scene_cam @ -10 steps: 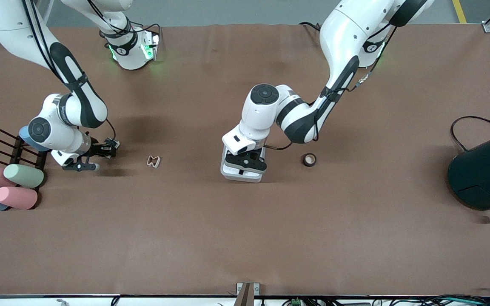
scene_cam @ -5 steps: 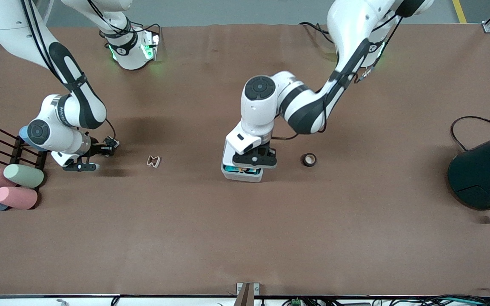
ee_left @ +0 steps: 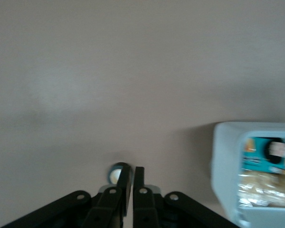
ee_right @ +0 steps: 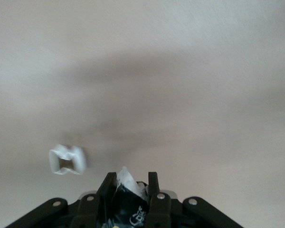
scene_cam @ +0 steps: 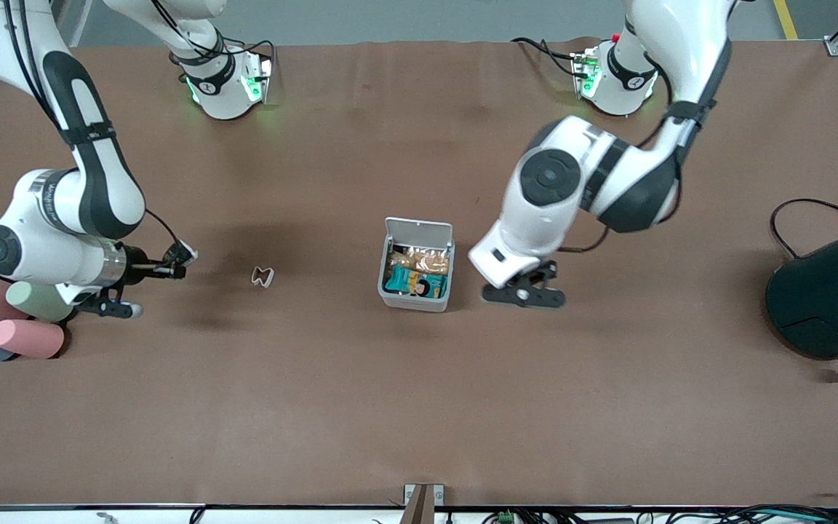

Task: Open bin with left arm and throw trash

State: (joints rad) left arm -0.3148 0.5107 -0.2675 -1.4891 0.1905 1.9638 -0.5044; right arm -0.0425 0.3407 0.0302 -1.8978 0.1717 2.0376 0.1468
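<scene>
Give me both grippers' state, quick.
Left gripper: fingers shut, empty, over the black ring beside the open bin.
Right gripper: shut on the black packet.

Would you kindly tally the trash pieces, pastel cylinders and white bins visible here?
Trash pieces: 3 (loop, ring, packet in the right gripper)
Pastel cylinders: 4
White bin: 1
Total: 8

Hardly any legible text. The black packet (ee_right: pixel 126 206) pinched in the right gripper (ee_right: pixel 128 183) carries white lettering — too cut off to make out. Right arm's wrist band (scene_cam: pixel 44 204) has small grey lettering, can't be read. The teal packet (scene_cam: pixel 414 283) in the open bin (scene_cam: pixel 414 300) shows printed graphics — no words can be made out.
</scene>
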